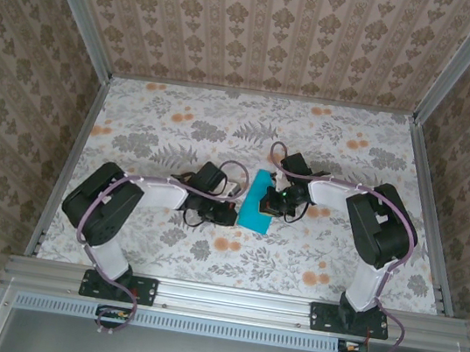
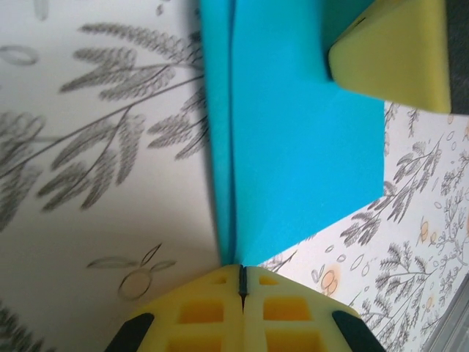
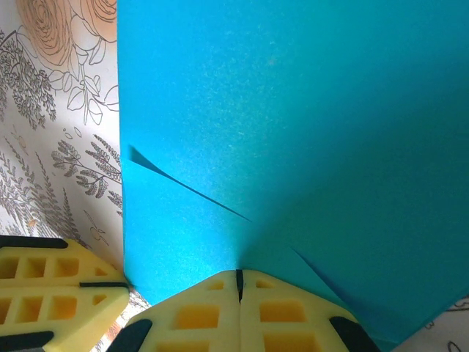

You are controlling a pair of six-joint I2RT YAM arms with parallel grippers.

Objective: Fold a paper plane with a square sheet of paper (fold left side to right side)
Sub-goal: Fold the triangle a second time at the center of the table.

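Between the two arms, near the middle of the table (image 1: 179, 132), lies the square sheet of paper (image 1: 258, 202). It looks folded over, so it is a narrow blue strip. Its long side runs from the near edge toward the far wall, leaning a little. The left gripper (image 1: 227, 215) sits at the paper's near left corner. Its two yellow fingers are pressed tight together, with their tips right at the paper's edge. The right gripper (image 1: 274, 201) comes in from the other side, also squeezed tight, with its tips down on the blue sheet. I cannot tell if either one pinches any paper. Both touch it, so neither is really nearer. A crease (image 2: 231, 147) runs along the paper's left side. I think the next press should slide along that long line. All around the paper the table has lots of open room, and the walls are well apart from it.
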